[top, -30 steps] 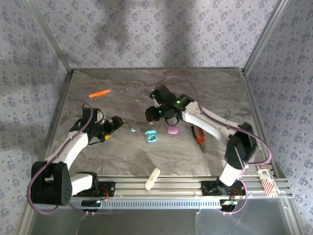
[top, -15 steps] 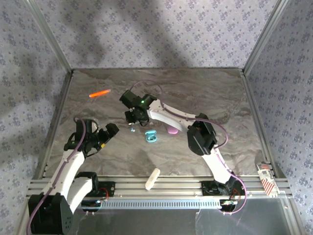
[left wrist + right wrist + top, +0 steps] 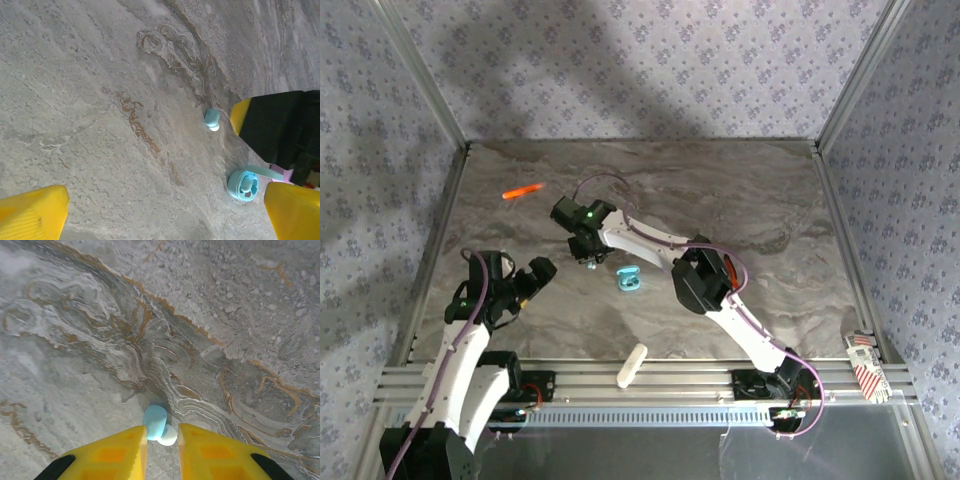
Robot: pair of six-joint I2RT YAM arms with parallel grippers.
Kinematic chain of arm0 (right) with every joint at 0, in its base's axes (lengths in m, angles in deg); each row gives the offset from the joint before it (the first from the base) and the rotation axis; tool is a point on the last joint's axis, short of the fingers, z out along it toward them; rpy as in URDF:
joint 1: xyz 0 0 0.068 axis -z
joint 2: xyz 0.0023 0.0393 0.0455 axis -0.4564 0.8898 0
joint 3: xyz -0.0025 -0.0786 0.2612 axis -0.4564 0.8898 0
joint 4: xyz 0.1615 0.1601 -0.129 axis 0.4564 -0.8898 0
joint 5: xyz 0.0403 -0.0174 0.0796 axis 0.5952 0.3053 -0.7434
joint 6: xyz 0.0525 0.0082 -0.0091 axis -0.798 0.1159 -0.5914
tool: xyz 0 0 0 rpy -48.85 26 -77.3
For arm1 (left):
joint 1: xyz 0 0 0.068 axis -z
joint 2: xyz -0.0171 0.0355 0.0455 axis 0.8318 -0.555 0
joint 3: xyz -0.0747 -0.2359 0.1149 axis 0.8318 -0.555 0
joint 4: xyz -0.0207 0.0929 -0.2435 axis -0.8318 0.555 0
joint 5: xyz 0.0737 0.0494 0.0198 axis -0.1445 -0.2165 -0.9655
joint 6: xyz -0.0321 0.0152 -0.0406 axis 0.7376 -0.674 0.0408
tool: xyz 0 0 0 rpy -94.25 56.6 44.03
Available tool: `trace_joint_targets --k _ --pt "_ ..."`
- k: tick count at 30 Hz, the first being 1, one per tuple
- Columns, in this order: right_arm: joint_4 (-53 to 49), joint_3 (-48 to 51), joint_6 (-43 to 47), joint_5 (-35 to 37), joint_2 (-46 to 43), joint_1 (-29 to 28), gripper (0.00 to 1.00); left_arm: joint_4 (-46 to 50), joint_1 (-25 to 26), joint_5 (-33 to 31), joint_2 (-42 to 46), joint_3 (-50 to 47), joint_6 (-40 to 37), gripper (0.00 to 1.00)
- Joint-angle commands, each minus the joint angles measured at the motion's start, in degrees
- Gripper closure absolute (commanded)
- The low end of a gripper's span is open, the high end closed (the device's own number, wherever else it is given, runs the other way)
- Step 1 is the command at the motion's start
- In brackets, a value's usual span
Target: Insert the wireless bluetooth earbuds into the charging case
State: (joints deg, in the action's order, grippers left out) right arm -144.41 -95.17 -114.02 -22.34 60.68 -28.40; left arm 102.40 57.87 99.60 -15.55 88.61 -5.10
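Note:
A light teal earbud (image 3: pixel 156 422) with a white tip lies on the marble table, left of the open teal charging case (image 3: pixel 629 280). My right gripper (image 3: pixel 161 432) is down at the table with its yellow fingers nearly closed just above this earbud. From the left wrist view the same earbud (image 3: pixel 212 119) sits beside a right fingertip (image 3: pixel 241 115), and the case (image 3: pixel 243 185) lies just past it. My left gripper (image 3: pixel 528 283) hangs wide open with nothing in it, to the left of the earbud.
An orange stick (image 3: pixel 523 190) lies at the back left. A white cylinder (image 3: pixel 632 365) rests near the front rail, and a striped packet (image 3: pixel 865 365) at the front right. A sliver of a pink case (image 3: pixel 286 174) shows behind the teal one.
My right arm swung left across the table, came down over the teal earbud, and its jaws narrowed above it. My left arm drew back toward the near left, staying open.

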Motion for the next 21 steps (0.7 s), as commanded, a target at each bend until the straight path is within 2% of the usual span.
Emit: trace_joint_targets --k 1,21 --pt "-2.7 -2.8 -1.3 1.1 2.1 -0.5 0.76 1.5 -0.5 0.1 0.7 -0.3 -0.9 0.0" --pt "-2.7 -4.7 -1.0 -2.6 5.1 -0.3 0.72 1.7 -1.1 0.7 1.0 -0.6 -1.7 0.0"
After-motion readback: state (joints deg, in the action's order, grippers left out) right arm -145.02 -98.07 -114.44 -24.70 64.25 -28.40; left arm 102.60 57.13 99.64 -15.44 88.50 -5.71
